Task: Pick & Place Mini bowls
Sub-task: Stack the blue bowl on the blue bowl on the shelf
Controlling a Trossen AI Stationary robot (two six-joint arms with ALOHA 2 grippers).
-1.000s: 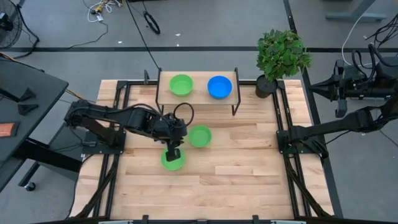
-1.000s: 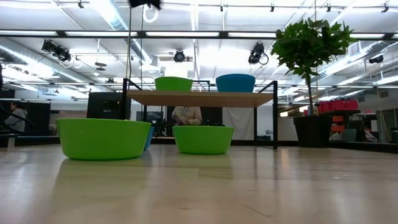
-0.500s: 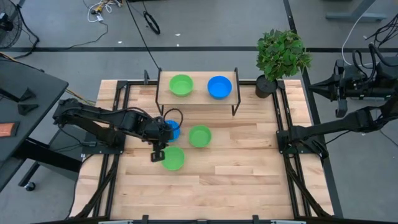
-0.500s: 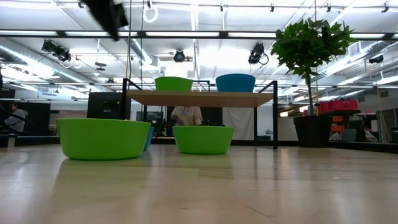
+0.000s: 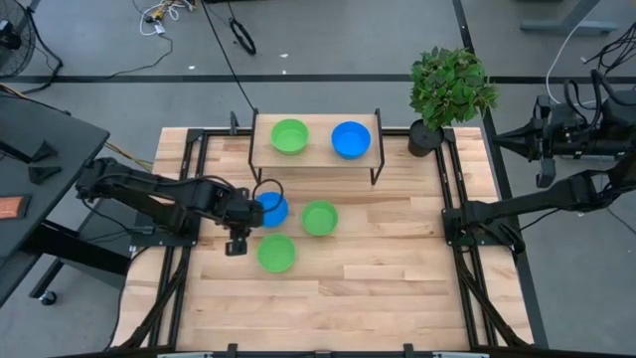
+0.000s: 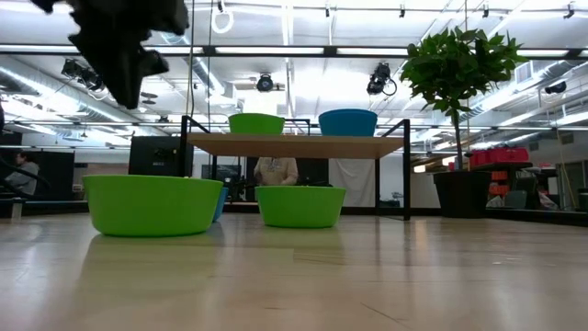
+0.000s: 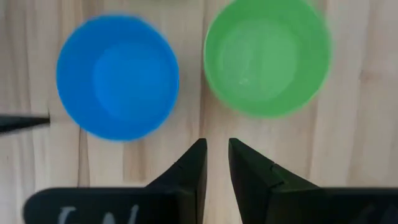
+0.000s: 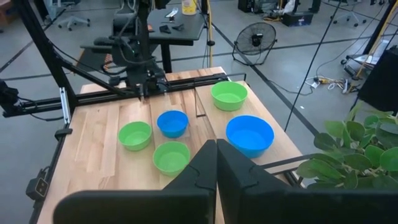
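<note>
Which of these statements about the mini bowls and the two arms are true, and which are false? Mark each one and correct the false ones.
1. Two mini bowls stand on the raised shelf. True: one green bowl on the shelf and one blue bowl on the shelf.
2. The left gripper holds a green bowl. False: it is empty, its fingers slightly apart, above the table beside the near green bowl.
3. Three bowls sit on the tabletop. True: the near green bowl, a second green bowl and a blue bowl on the table.
4. The potted plant stands at the table's left edge. False: it stands at the far right corner.
5. The right gripper is over the bowls. False: it waits off to the table's right side, shut.
</note>
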